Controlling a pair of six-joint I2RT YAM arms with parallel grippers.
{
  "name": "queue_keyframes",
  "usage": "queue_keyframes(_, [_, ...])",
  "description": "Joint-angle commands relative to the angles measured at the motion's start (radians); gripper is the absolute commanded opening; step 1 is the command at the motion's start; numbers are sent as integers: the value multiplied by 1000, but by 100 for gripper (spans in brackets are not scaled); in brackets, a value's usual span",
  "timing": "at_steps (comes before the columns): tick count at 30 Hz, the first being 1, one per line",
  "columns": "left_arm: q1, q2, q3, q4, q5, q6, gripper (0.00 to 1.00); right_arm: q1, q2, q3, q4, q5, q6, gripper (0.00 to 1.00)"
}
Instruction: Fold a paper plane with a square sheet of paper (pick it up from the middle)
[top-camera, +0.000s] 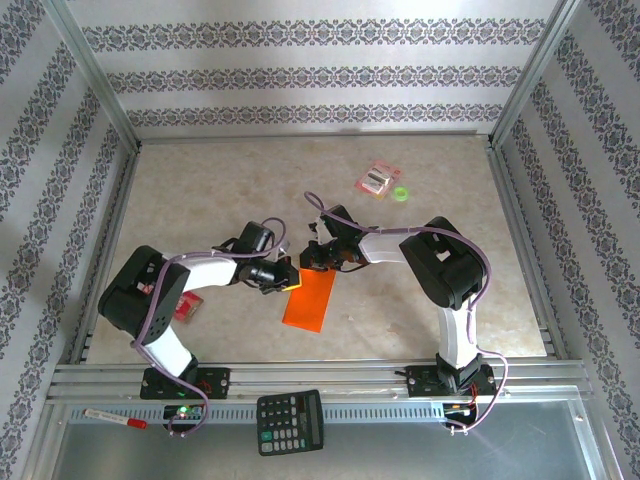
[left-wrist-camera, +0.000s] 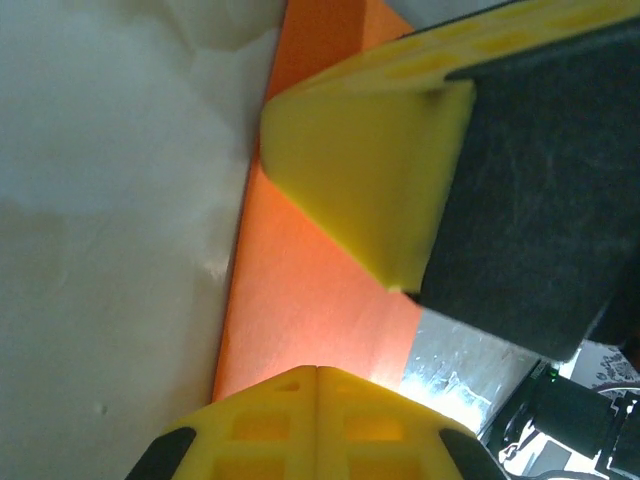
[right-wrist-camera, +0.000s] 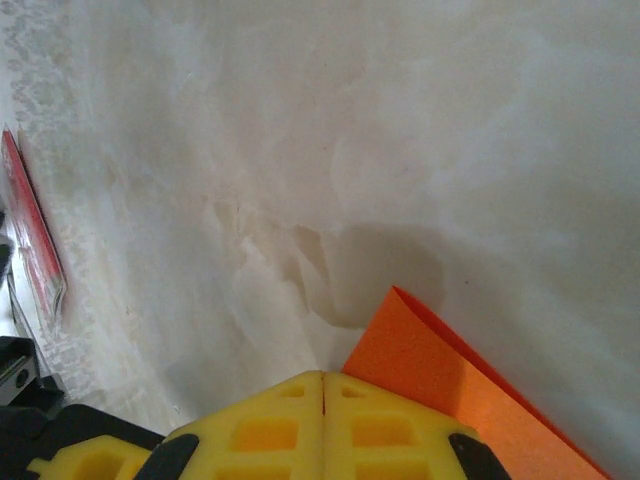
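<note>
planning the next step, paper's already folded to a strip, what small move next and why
Probably press the open left hand down on the square sheet of paper to set the crease. It lies as a folded rectangle on the table, and its corner by the right hand seems raised, casting a shadow.

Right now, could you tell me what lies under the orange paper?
The orange paper rests on the beige table, which shows around it; the patch beneath is covered.
</note>
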Motion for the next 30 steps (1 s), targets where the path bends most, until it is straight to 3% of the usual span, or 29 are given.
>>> queue_keyframes(1, [16, 37, 12, 43, 23, 0, 0, -15, 40, -37, -56, 58, -37, 0])
queue_keyframes(10, [22, 58, -29, 30, 45, 5, 0, -30, 49, -13, -91, 77, -56, 0])
queue_keyframes(30, [-34, -108, -232, -13, 69, -28, 0, -32, 74, 15, -118, 102, -49, 0])
